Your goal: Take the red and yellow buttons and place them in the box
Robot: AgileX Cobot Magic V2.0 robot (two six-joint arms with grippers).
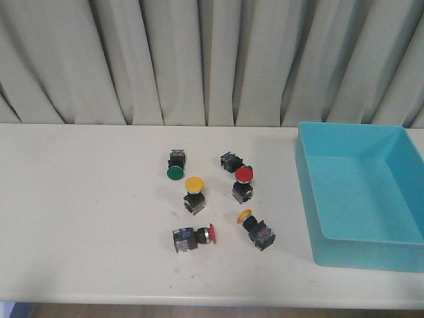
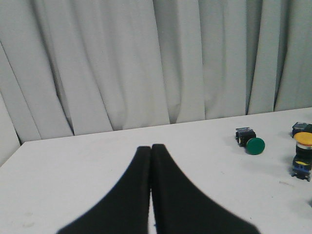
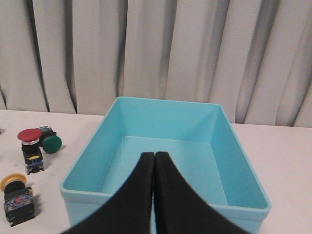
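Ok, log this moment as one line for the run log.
stage: not started | left gripper: shut, empty | right gripper: shut, empty | box: empty | red and yellow buttons: four on table

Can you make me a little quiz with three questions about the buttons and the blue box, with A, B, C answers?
1. Where is the box in the front view?
A. On the right side of the table
B. On the left side of the table
C. In the middle, with buttons all around it

2. How many green buttons are on the table?
A. None
B. Two
C. Five

3. What is in the box right now?
A. Nothing
B. One red button
C. All the yellow buttons

Answers:
1. A, the box stands right of all the buttons.
2. B, one green button lies by itself, the other green button lies behind the upright red button.
3. A, the right wrist view shows only its bare blue floor.
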